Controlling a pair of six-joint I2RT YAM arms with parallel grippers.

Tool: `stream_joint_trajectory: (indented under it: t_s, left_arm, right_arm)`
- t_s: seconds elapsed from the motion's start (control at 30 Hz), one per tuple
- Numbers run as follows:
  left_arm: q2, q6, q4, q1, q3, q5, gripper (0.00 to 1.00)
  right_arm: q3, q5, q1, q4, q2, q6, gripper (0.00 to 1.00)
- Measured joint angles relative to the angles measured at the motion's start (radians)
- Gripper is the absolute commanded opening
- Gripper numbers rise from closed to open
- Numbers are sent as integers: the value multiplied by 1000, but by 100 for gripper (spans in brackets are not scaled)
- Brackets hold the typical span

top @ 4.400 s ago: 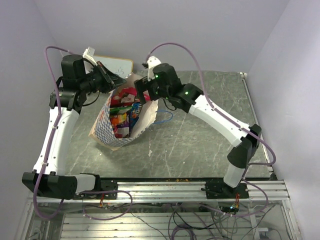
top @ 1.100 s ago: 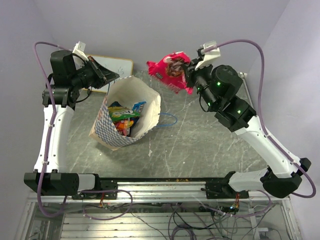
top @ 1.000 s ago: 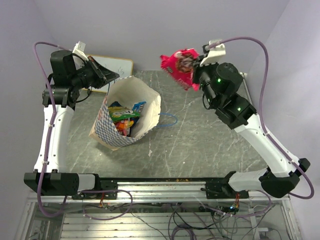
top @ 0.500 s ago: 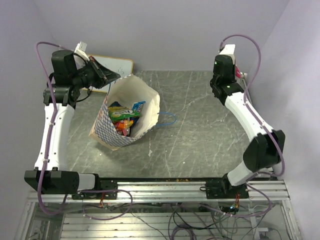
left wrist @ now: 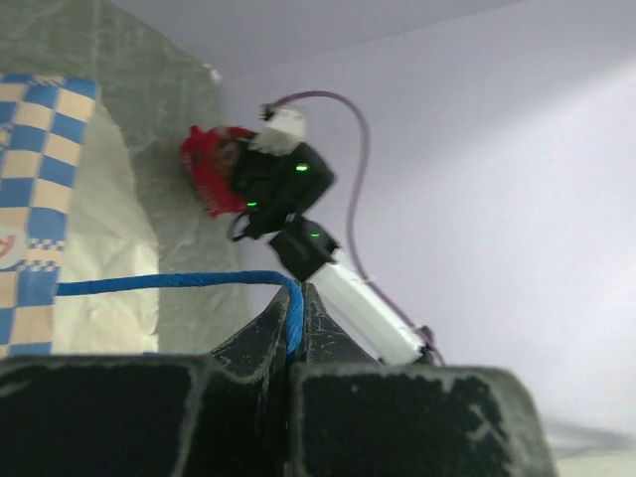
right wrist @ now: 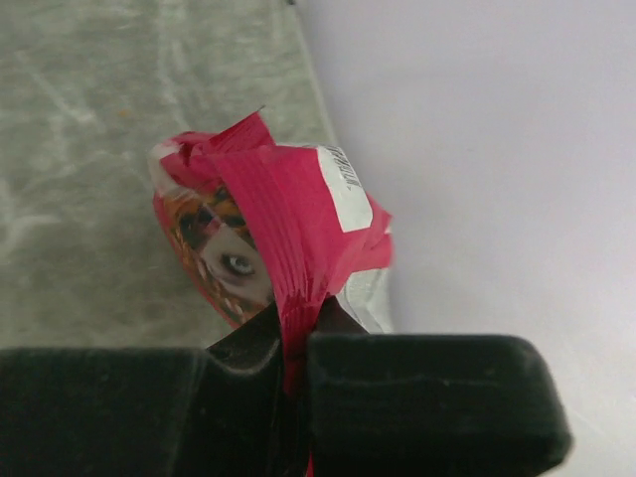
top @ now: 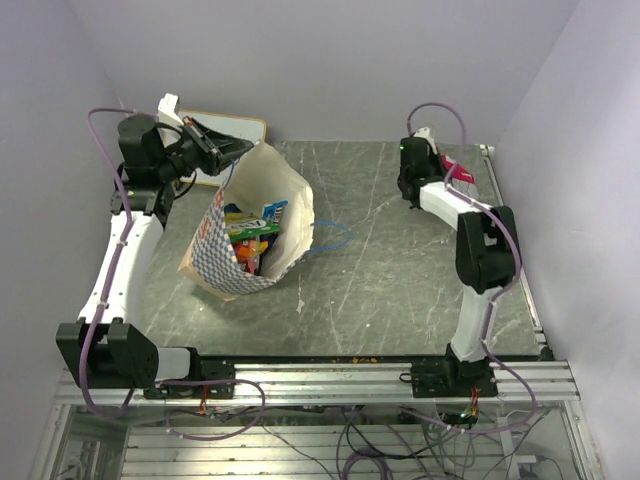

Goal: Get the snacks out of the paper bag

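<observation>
The paper bag (top: 292,205) stands open at the left of the table, with several bright snacks (top: 247,236) inside. My left gripper (top: 232,156) is shut on the bag's thin blue cord handle (left wrist: 169,282) at the far rim, and the cord runs between its fingertips (left wrist: 295,300). My right gripper (top: 446,170) is at the table's back right corner, low over the surface, shut on a red snack packet (right wrist: 260,214). That red snack packet (top: 460,172) also appears small in the left wrist view (left wrist: 207,167), in front of the right arm.
A framed whiteboard (top: 238,127) leans at the back left behind the bag. The bag's other blue handle (top: 331,238) lies on the grey table (top: 400,280). The right wall runs close to the red packet. The metal rail (top: 330,378) lines the near edge.
The right arm has carried the red packet from above the bag to the back right corner and lowered it. The left gripper still holds the cord and has shifted slightly back.
</observation>
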Motion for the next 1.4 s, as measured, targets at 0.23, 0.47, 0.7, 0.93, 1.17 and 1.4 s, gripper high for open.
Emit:
stream_joint_trajectory:
  t_s: [0.23,0.47,0.7,0.93,1.17,1.4]
  left_arm:
    - [-1,-360,416,2,-182,9,7]
    - [-1,-482,600,3,-176,12,7]
    - [-3,-545,622,3,-177,9,7]
    - [-24,-566,610,3,-185,2,7]
    - [-31,-541,578,3,-184,0,7]
    - [-41,-279,274,3,-54,6,7]
  right_arm:
    - [140,-36,92,-107,228,135,21]
    - [329,-189,151,-311,367,311,74]
    - [364,-368,148,-408,329,420,92]
    - [288,-467,148,-492,182,484,100]
    - [179,-584,153,-503,-60,540,100]
    - [-10,-727,173,-448,-314,598,100]
